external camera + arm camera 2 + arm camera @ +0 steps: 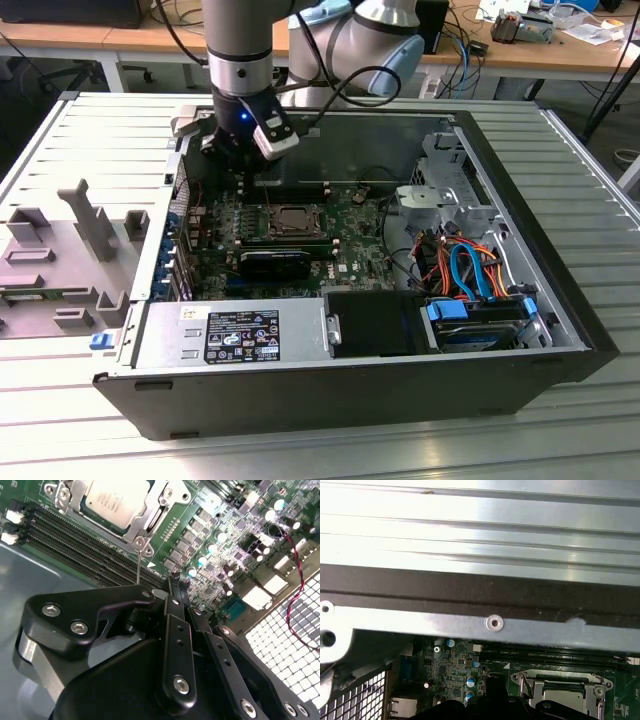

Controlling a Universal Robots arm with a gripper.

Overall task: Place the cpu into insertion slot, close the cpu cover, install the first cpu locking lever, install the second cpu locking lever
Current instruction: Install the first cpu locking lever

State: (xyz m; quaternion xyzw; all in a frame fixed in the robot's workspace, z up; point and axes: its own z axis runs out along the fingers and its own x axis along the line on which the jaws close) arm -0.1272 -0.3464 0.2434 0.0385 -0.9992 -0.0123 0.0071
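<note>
The cpu (116,499) lies flat in the insertion slot (292,220) on the green motherboard, its dull silver top showing. The cpu cover (150,516) is down around it as a silver frame. A thin metal locking lever (138,562) sticks up from the socket corner, close beside my black gripper (176,582). The fingers are shut together with nothing seen between them. In the exterior view my gripper (247,178) hangs inside the case, towards the exterior view's left of the socket. The first wrist view shows the socket and cpu (564,692) past the gripper's dark tip.
The open computer case (560,300) lies on a slatted metal table. Long black memory slots (85,550) run beside the socket. A power supply (230,335), drive bay (480,320) with orange and blue cables, and a black heatsink (275,262) fill the case. Grey fixtures (60,250) stand outside.
</note>
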